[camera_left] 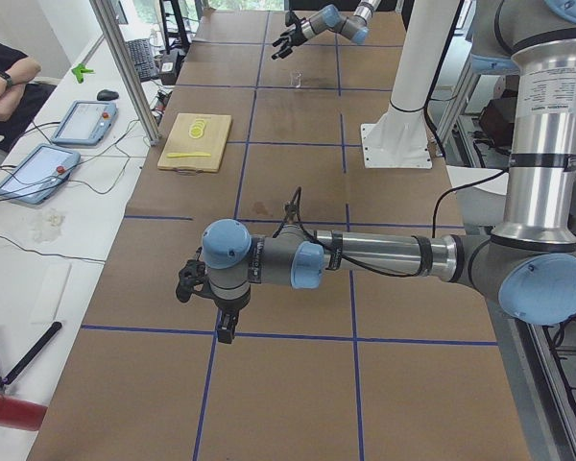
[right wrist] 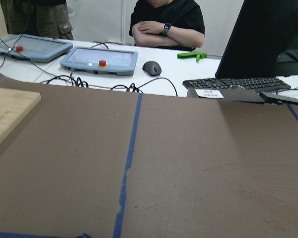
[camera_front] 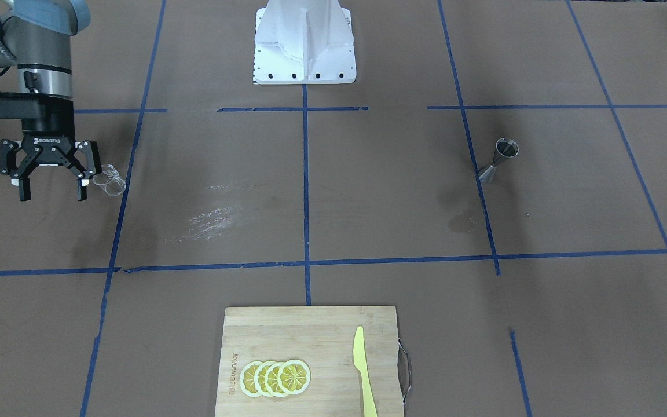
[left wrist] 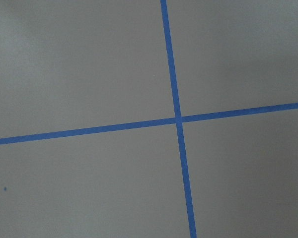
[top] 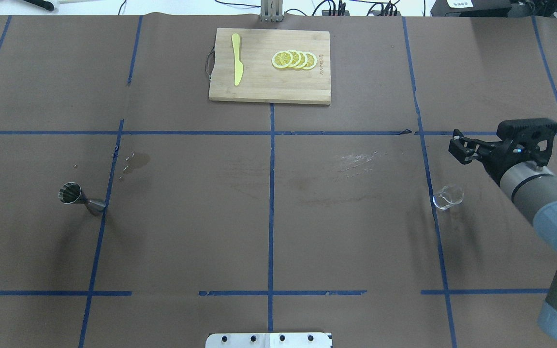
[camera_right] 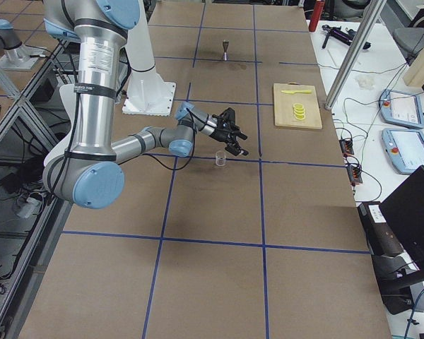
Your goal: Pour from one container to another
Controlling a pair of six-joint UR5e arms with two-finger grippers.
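Note:
A small clear glass (top: pixel 447 197) stands on the brown table on my right side, also seen in the front-facing view as the glass (camera_front: pixel 109 180). My right gripper (camera_front: pixel 51 194) hovers beside it, open, with nothing between its fingers and not touching it. From overhead the right gripper (top: pixel 456 146) lies just beyond the glass. A steel jigger (top: pixel 81 198) stands upright far off on the left side, alone. My left gripper (camera_left: pixel 209 309) shows only in the exterior left view, low over bare table; it is open.
A wooden cutting board (top: pixel 259 84) at the table's far edge carries lemon slices (top: pixel 294 60) and a yellow knife (top: pixel 236 65). The white robot base (camera_front: pixel 304 43) stands at mid-table. Wet stains mark the paper. A seated person and tablets are beyond the far edge.

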